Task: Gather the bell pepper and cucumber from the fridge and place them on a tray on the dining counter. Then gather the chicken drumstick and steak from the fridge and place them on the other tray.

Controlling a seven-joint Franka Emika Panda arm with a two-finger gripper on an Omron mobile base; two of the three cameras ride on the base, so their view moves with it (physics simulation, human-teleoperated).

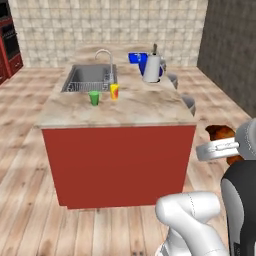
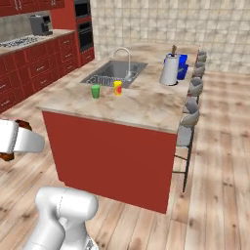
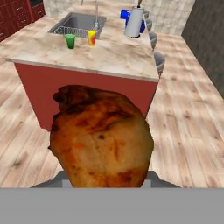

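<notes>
- The dining counter [image 3: 105, 54] lies ahead, with a green cup [image 3: 70, 41] and a yellow cup [image 3: 91, 38] beside its sink [image 3: 78, 24].
- The chicken drumstick [image 3: 100, 138] sits pinched in the gripper [image 3: 105, 181], off the counter's near end.
- It looks light, lumpy and greasy; a grip across the thick middle seems safest.
</notes>
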